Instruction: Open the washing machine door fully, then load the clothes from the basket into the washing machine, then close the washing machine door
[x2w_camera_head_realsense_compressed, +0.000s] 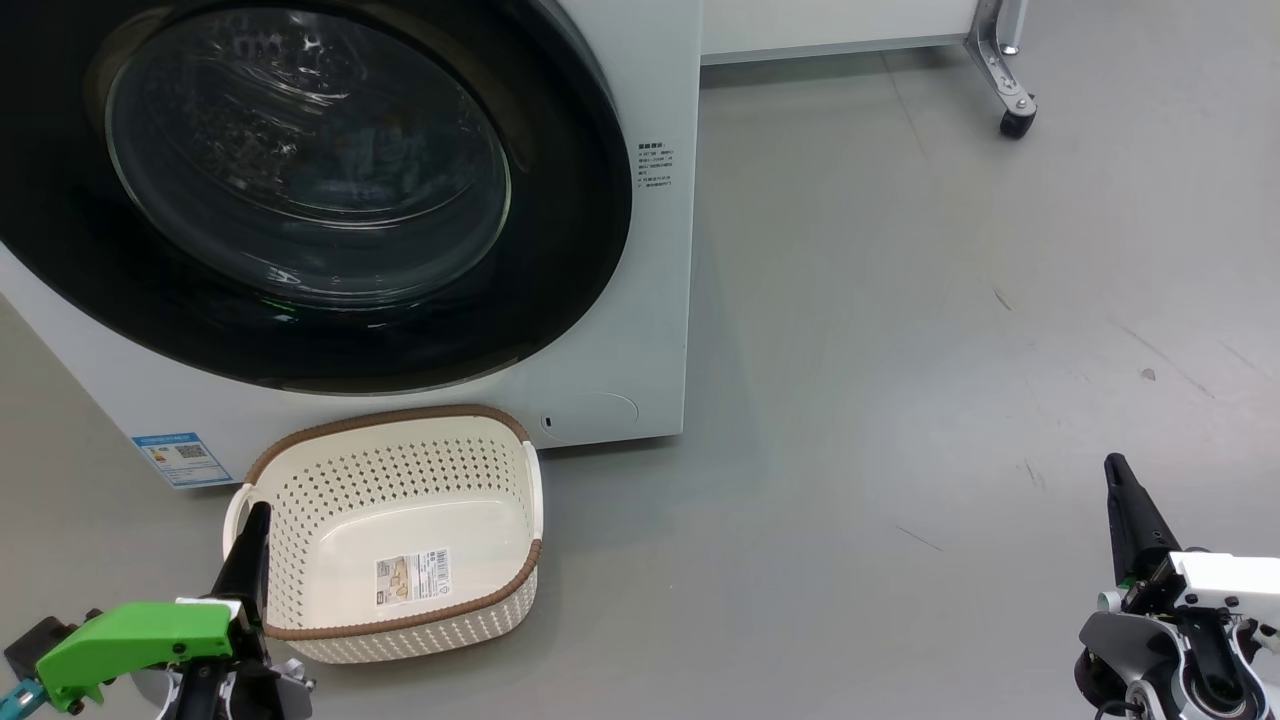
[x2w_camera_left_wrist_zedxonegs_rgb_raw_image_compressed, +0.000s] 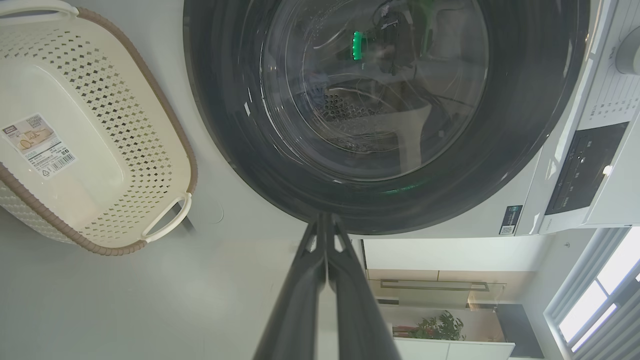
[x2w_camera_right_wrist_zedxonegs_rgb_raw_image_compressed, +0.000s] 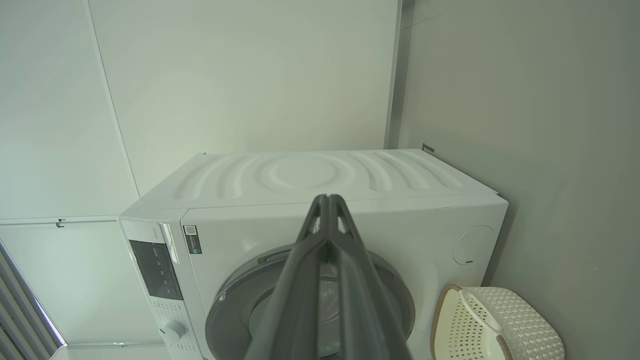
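Both sets of fingers are pressed together, empty: left gripper (x2w_camera_head_realsense_compressed: 257, 512) just beside the basket (x2w_camera_head_realsense_compressed: 400, 470), right gripper (x2w_camera_head_realsense_compressed: 1116, 465) well apart. Basket bare, washing machine door (x2w_camera_head_realsense_compressed: 575, 200) looks flush — I'd verify the latch before backing off.

The washing machine door (x2w_camera_head_realsense_compressed: 300, 180) runs off the top and left frame edges. My left gripper (x2w_camera_head_realsense_compressed: 258, 512) hides the lower-left rim of the basket (x2w_camera_head_realsense_compressed: 400, 470), whose label (x2w_camera_head_realsense_compressed: 412, 577) is too small to read.

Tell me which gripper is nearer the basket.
The left gripper, the one with the green casing: its tip shows right at the rim of the basket, while the right gripper is far off over the floor.
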